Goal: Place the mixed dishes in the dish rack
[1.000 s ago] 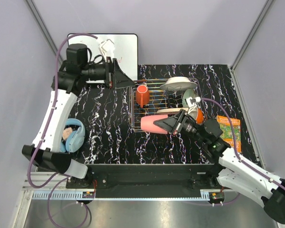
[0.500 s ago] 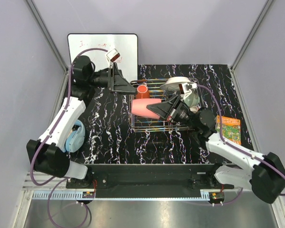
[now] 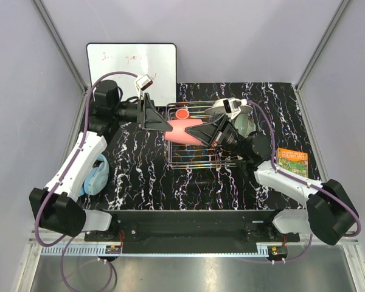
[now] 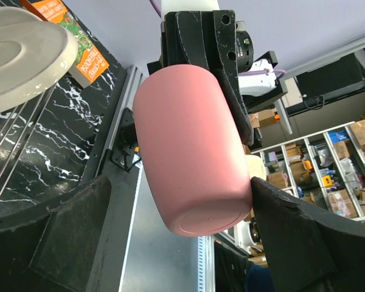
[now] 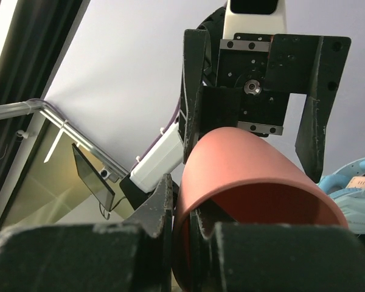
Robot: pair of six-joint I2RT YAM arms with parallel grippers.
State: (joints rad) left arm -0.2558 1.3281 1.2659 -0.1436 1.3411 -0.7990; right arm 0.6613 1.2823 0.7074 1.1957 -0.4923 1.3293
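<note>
The pink cup [image 3: 179, 129] hangs sideways above the dish rack [image 3: 191, 159]. My right gripper [image 3: 196, 131] is shut on its rim, one finger inside the wall and one outside [image 5: 164, 207]. My left gripper [image 3: 162, 118] is open, and the pink cup [image 4: 191, 152] has its base between the fingers; the right finger [image 4: 292, 237] is at its edge, the left one [image 4: 67, 237] stands apart. An orange mug [image 3: 181, 114] sits in the rack's far left part. A white bowl [image 3: 222, 107] lies upside down on the rack's far edge, a mint-green bowl [image 3: 243, 125] beside it.
Blue headphones [image 3: 95, 173] lie on the black marbled table at the left. An orange book [image 3: 291, 162] lies at the right. A white whiteboard [image 3: 131, 64] sits at the back left. Grey walls close in both sides.
My right arm has carried the pink cup up and left over the rack. The left gripper has swung down to meet it, so the cup's base now sits between its open fingers.
</note>
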